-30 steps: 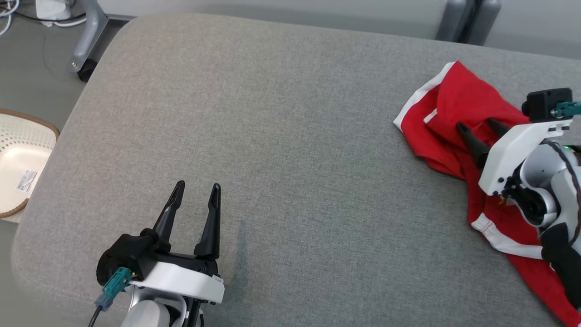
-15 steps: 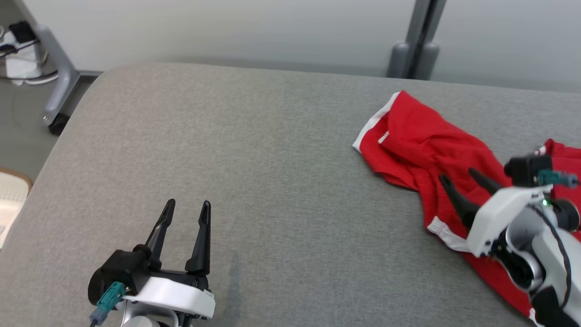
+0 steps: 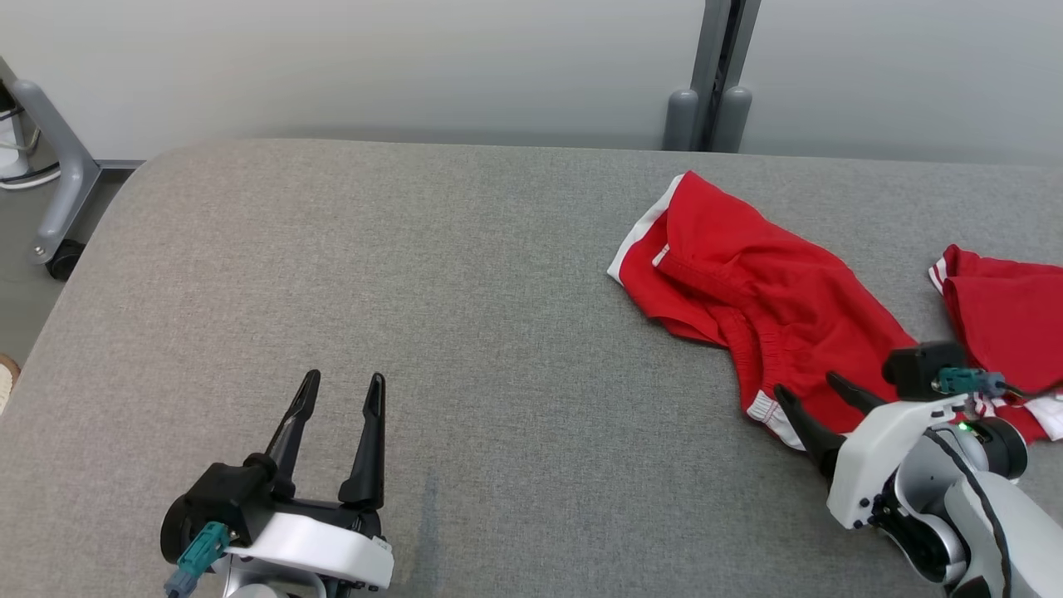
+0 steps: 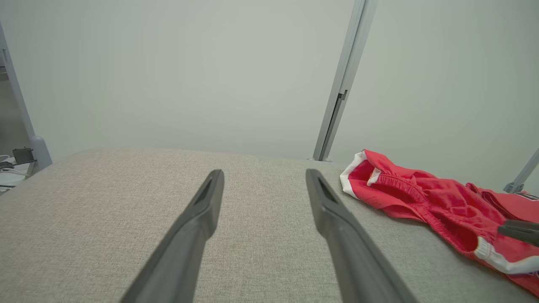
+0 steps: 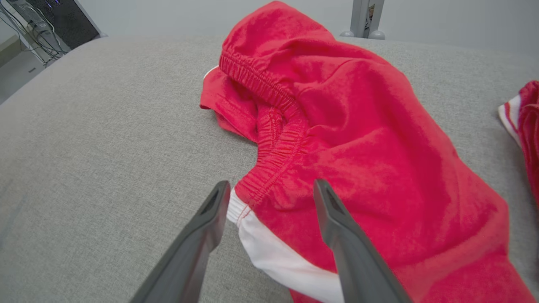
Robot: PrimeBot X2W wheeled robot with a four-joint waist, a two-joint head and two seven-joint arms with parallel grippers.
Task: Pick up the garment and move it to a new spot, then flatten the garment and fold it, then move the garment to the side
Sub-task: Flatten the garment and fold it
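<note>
The garment (image 3: 747, 291) is a pair of red shorts with white trim, lying crumpled at the right of the grey padded table (image 3: 415, 274). In the right wrist view the garment (image 5: 337, 126) shows its elastic waistband and a white-edged hem. My right gripper (image 3: 807, 390) hovers open over the near hem, and my right gripper (image 5: 269, 187) has that hem just ahead of its tips with nothing held. My left gripper (image 3: 340, 384) stands open and empty over bare cloth at the lower left; seen along its own fingers, my left gripper (image 4: 263, 174) has the garment (image 4: 421, 193) off to the right.
A second red piece of cloth (image 3: 1005, 307) lies at the table's far right edge. Behind the table a grey post (image 3: 710, 83) stands against the pale wall. A wheeled grey stand leg (image 3: 58, 199) is on the floor at the left.
The head camera has tilted up and swung right, so the wall and more of the garment show. The right gripper now hovers over the near hem instead of mid-garment. Both grippers stay open.
</note>
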